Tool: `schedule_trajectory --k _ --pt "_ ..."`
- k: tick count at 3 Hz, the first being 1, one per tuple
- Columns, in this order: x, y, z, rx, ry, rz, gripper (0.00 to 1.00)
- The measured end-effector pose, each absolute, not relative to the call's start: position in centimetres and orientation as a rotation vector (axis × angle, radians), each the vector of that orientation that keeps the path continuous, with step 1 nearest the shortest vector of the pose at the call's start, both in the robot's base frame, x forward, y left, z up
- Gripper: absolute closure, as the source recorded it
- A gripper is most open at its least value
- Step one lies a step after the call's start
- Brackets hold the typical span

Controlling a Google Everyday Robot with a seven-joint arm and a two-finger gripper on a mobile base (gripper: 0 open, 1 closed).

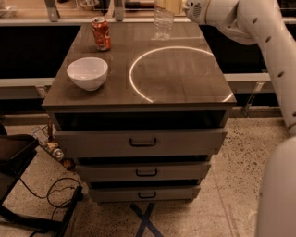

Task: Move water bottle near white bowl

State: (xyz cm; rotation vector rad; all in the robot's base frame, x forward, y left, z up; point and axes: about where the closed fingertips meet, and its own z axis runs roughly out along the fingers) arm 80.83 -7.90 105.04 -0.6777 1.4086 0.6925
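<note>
The water bottle (163, 25) is clear and ribbed, at the far middle of the table; its cap is cut off by the top edge. My gripper (169, 4) is at the top edge, shut on the bottle's upper part, with the white arm (249, 23) reaching in from the right. The bottle's base is clear of the tabletop. The white bowl (87, 72) sits on the table's left side, well apart from the bottle, in front of it and to its left.
An orange-red soda can (101, 33) stands at the far left, behind the bowl. A bright ring of light (134, 88) lies on the dark tabletop (185, 78). Drawers (142, 141) are below. A cable and clutter lie on the floor at left.
</note>
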Motion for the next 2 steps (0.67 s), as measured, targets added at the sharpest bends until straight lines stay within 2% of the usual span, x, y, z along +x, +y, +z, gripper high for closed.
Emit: schedule_trajectory --k 2 --pt "72.9 -5.4 104.5 -0.714 1.384 0.675 1.00"
